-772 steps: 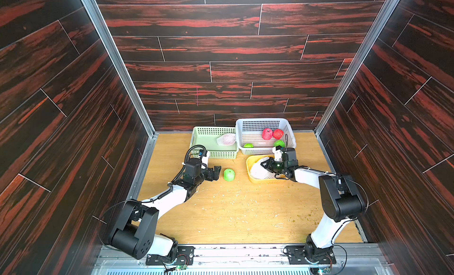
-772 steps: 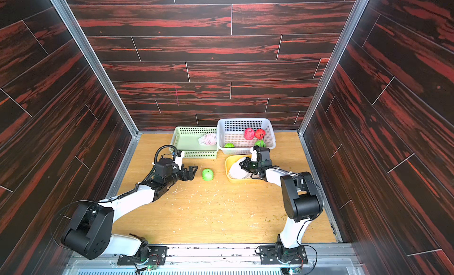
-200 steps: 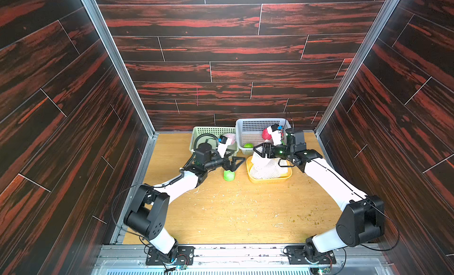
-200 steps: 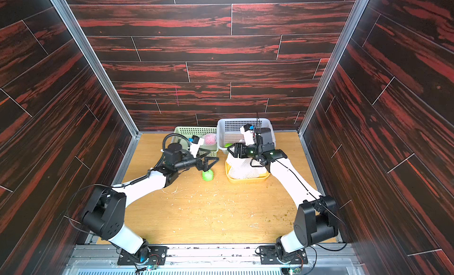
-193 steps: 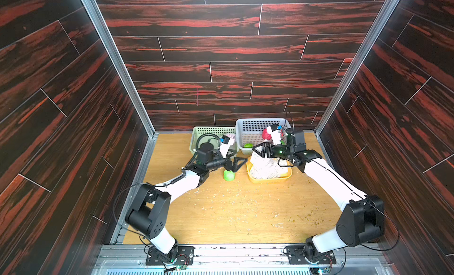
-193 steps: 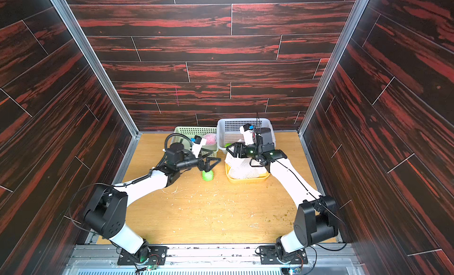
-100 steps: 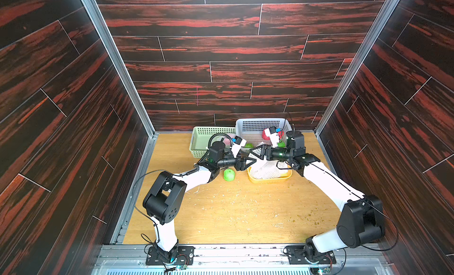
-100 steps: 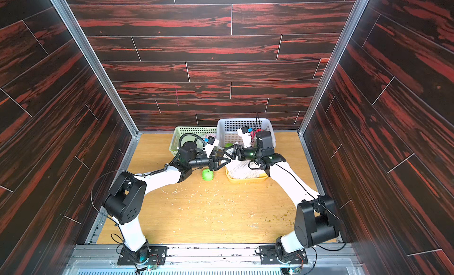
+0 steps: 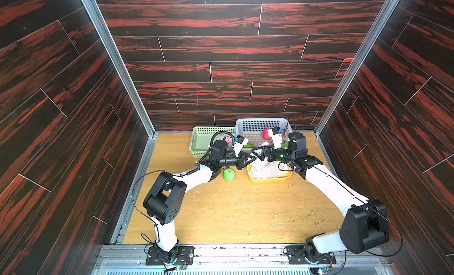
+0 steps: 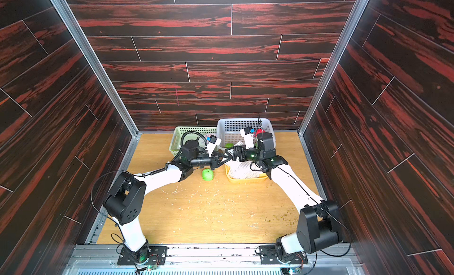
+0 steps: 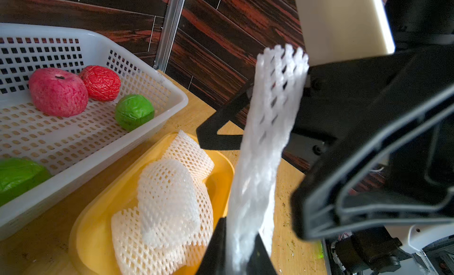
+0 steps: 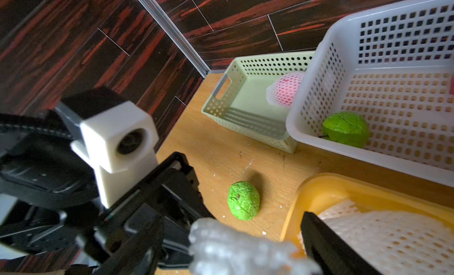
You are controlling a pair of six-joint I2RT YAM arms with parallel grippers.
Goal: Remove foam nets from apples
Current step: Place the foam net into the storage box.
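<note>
White foam net (image 11: pixel 267 143): above yellow tray (image 11: pixel 93 227), lower end pinched in left gripper (image 11: pixel 237 255), upper end blurred inside right gripper (image 9: pixel 256 154), jaws spread wide. Netted apple (image 12: pixel 285 92), beyond tray, half hidden by white basket (image 12: pixel 319 89). Bare green apple (image 9: pixel 229 174) beside tray. Crumb-strewn wooden table (image 9: pixel 221 212); dark red-streaked plank walls (image 9: pixel 221 52). Left jaws, wide a second ago, now closed.

**What my tabletop carries**

My wooden tabletop (image 9: pixel 221 212) bears four things, all toward its far end. The pale green basket (image 9: pixel 199 143) and the white basket (image 9: pixel 255 125) stand close side by side at the back wall. The yellow tray (image 9: pixel 267 180) sits just in front of the white basket. A bare green apple (image 9: pixel 229 174) lies on the wood near the tray, apart from it. Pale crumbs (image 9: pixel 216 195) and dark flecks (image 9: pixel 307 221) scatter across the nearer boards.
</note>
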